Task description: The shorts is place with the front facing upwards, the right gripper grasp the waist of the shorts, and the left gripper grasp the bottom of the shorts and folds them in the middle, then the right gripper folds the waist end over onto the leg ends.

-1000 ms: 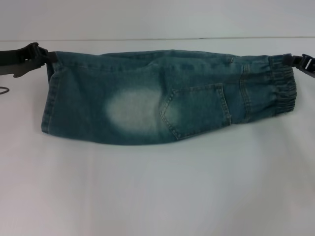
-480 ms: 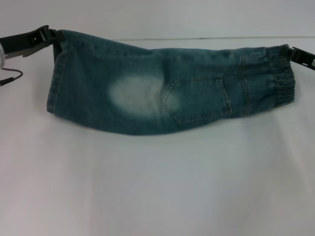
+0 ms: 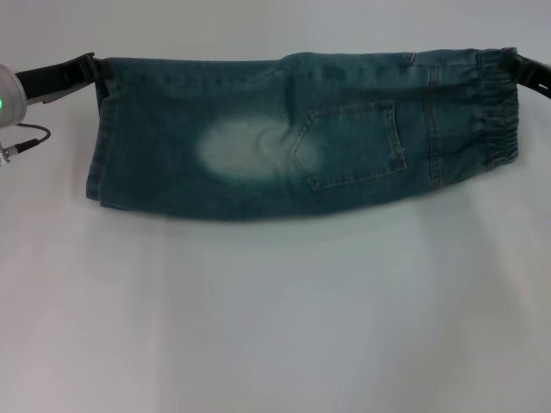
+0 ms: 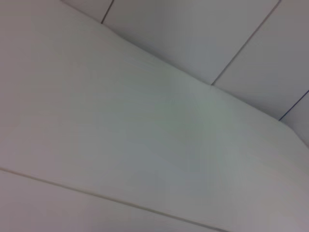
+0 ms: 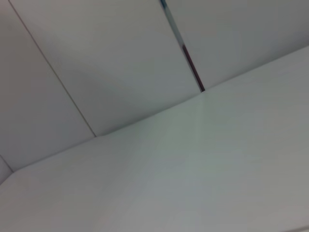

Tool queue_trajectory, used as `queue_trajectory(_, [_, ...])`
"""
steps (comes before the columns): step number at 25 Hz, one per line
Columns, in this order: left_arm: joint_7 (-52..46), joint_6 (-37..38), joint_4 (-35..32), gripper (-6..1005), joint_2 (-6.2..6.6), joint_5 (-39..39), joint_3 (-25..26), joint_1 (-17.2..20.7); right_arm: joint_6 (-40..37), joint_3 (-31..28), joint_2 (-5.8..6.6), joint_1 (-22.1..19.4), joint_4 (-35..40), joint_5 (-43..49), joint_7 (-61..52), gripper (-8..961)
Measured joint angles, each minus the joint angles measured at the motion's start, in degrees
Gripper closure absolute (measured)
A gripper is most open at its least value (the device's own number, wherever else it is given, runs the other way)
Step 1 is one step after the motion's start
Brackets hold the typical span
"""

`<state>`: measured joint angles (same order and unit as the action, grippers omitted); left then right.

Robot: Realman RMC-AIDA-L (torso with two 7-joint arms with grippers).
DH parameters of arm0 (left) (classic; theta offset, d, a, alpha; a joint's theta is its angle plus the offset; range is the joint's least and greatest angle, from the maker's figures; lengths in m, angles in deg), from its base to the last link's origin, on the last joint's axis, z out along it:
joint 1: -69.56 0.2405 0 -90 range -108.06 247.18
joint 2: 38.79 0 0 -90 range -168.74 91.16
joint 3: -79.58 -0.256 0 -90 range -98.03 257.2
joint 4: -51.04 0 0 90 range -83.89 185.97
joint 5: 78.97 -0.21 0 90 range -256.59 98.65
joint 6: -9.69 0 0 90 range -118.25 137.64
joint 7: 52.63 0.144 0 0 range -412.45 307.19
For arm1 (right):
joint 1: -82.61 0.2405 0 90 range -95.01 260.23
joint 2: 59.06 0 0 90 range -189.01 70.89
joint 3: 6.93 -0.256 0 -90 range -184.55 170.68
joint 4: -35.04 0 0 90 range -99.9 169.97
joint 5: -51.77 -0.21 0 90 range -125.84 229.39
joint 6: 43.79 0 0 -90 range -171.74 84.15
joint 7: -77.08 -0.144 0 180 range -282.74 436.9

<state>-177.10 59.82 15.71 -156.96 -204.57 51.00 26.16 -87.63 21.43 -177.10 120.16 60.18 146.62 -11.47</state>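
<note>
Now shorts (image 3: 284, 138) raised higher, stretched level

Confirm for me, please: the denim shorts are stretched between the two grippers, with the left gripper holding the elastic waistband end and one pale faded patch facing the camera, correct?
Not quite. In the head view the left gripper holds the flat stitched hem end of the denim shorts; the elastic waistband is at the right gripper. The rest holds: the shorts span both grippers, one pale faded patch showing.
</note>
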Motion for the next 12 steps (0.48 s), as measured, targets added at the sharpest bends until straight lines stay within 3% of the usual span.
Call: queue_trajectory(12, [0.0,-4.1,0.1,926,-1.04,0.1,-2.3,0.2,5.5,0.9,0.5,2.9,-0.9,0.1,2.3,919])
